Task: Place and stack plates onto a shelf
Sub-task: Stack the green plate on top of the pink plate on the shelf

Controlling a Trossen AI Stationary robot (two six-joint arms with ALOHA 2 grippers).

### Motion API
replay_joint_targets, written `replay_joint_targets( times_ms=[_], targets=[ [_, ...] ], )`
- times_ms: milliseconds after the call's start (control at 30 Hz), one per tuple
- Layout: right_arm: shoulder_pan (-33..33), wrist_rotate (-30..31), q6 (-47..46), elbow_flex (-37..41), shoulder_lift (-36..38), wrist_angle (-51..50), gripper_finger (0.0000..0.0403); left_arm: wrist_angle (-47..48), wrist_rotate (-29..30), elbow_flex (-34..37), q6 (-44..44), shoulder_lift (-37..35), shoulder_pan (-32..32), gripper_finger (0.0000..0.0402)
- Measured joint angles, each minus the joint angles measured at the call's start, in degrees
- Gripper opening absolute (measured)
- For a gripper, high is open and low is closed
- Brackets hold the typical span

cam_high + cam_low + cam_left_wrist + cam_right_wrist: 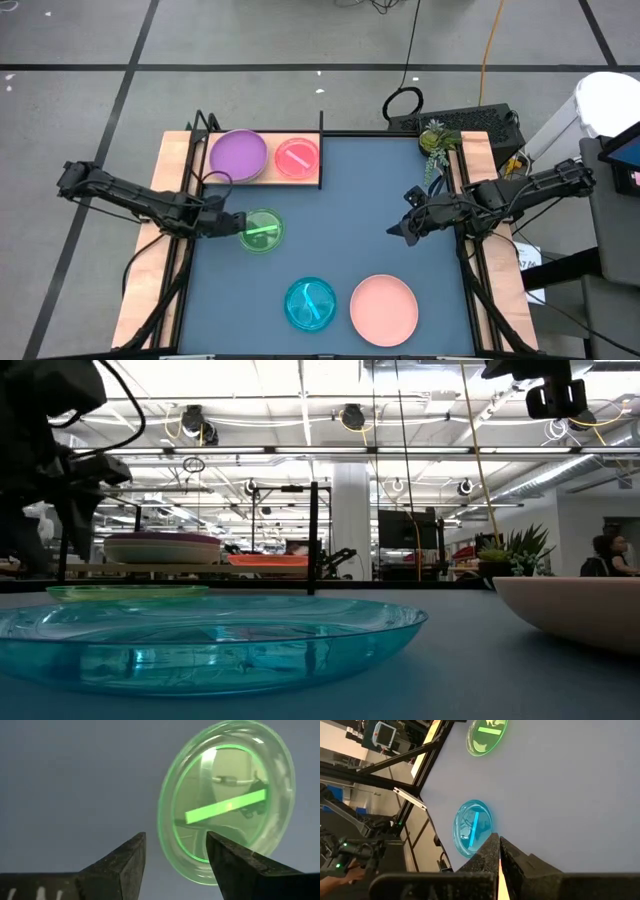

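Green plate (262, 230) lies flat on the surface, just short of the shelf (262, 176); left end effector (232, 223) sits open at its rim. Straddle the rim squarely before closing. Right end effector (403, 231) waits closed, well apart.

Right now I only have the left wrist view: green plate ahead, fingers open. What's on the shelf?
Observer: Purple plate and magenta plate, side by side on the shelf.
Operator: Other plates on the table?
Observer: Teal plate and salmon pink plate, near the front edge, apart.
Operator: Right arm?
Observer: Right gripper is shut, empty, raised over the table's right side.
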State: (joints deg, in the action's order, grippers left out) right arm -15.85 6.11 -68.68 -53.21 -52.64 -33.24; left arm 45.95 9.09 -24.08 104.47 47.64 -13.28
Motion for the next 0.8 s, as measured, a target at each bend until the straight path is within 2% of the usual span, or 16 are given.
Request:
replay_joint_targets(
  times_ms=[133, 467, 800],
  targets=[
    [-0.01, -0.07, 0.36, 0.00, 0.02, -0.02, 0.0000, -0.95, -0.21, 1.11, 1.31, 0.02, 0.00, 0.0211],
    [-0.01, -0.09, 0.37, 0.00, 0.00, 0.00, 0.0000, -13.08, 0.29, 7.42, 2.84, 0.02, 0.00, 0.0211],
    [0.01, -0.11, 0.37, 0.00, 0.00, 0.00, 0.0000, -14.37, 1.05, 8.17, 1.74, 0.02, 0.00, 0.0210]
  ],
)
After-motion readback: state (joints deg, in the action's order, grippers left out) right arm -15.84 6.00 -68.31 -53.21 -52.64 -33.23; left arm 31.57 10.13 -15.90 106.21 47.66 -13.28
